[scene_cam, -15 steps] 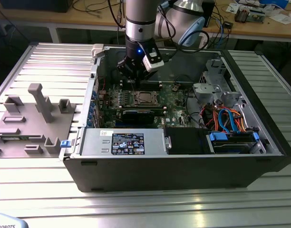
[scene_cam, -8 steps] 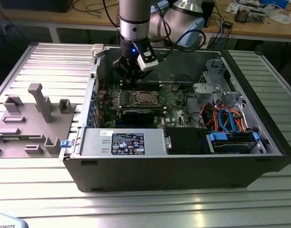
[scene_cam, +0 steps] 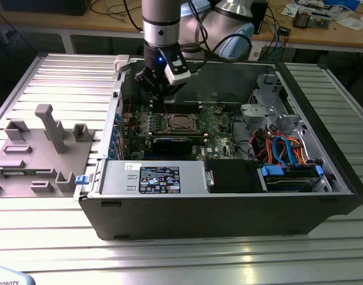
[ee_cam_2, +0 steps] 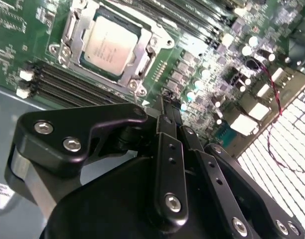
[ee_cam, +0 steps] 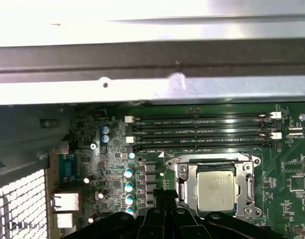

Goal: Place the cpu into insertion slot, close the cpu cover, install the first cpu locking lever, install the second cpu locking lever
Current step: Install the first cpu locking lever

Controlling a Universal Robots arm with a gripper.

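Note:
The cpu (ee_cam_2: 110,45) lies flat in its socket on the green motherboard, a pale silver square also seen in the first wrist view (ee_cam: 217,189) and the exterior view (scene_cam: 182,123). The silvery cpu cover (ee_cam_2: 72,31) frames it and lies down over its edges (ee_cam: 185,183). My gripper (ee_cam_2: 165,107) hangs just above the board beside a corner of the socket, fingers shut with nothing visible between them. In the exterior view the gripper (scene_cam: 164,104) sits to the socket's left. A thin wire lever end (ee_cam_2: 136,97) stands close to the fingertips.
Black memory slots (ee_cam: 202,132) run beside the socket. The open computer case has a metal wall (ee_cam: 152,84) close behind, a grey drive cage (scene_cam: 261,104), coloured cables (scene_cam: 282,148) and a power supply (scene_cam: 152,177). Grey fixtures (scene_cam: 45,148) stand outside at the exterior view's left.

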